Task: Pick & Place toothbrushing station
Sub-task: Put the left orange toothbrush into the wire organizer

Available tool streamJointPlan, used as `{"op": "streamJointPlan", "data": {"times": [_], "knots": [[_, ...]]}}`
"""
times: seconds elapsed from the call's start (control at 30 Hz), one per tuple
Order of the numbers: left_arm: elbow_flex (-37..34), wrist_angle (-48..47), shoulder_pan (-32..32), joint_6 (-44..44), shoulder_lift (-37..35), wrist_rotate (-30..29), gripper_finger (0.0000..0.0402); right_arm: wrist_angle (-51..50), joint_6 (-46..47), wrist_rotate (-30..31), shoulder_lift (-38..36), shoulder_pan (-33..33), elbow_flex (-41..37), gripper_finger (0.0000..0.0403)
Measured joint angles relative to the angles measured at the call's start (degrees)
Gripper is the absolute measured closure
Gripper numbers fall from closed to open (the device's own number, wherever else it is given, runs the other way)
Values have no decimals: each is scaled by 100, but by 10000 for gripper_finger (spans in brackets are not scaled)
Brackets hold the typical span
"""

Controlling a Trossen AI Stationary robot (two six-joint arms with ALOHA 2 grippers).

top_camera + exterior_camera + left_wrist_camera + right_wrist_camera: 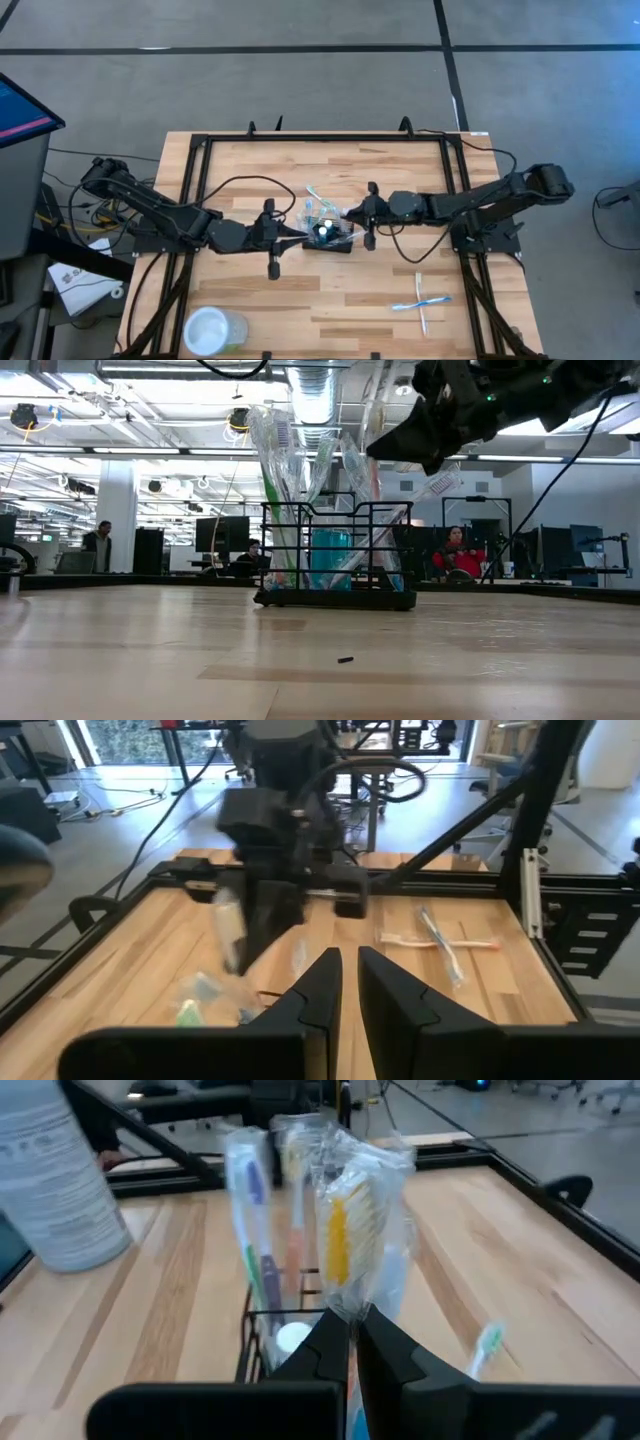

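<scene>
A clear round cup [211, 330] sits at the near edge of the table [300, 300], towards the left arm's side, well apart from everything else. Also near the front, on the right arm's side, two wrapped toothbrushes [421, 304] lie crossed on the bare wood. At mid-table stands the toothbrushing station [328, 233], a black wire-mesh caddy resting flat and upright on its base, its longer side running roughly left to right between the two arms. Wrapped toothbrushes [290, 480] stand in it and lean out well above its rim. The left gripper [298, 236] is just beside the caddy's left end, its fingers [310, 1005] nearly together with only a thin gap and nothing between them. The right gripper [352, 226] is over the caddy's right end, fingers [335, 1345] pinched on one wrapped toothbrush [350, 1230] that stands upright in the caddy. Beyond the table, people sit at desks in the room.
</scene>
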Motion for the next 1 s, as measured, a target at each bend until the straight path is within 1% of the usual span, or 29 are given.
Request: {"op": "streamJointPlan", "data": {"times": [0.1, 0.27, 0.5, 0.8, 1.0], "knots": [[-1, -2, -70, 0, 0, 4, 372, -204, 168, 2, 11, -16, 4, 403], [-1, -2, -151, 3, 0, 4, 372, -130, 255, 15, 189, 178, 4, 403], [-2, -1, -198, 5, 0, 7, 372, 554, 283, 50, 876, 316, 4, 399], [-1, 40, -198, 1, 0, 9, 372, 301, 252, 14, 646, 176, 4, 363], [-2, 41, -196, 1, 0, 9, 372, -51, 147, 13, 427, 175, 4, 357]]}}
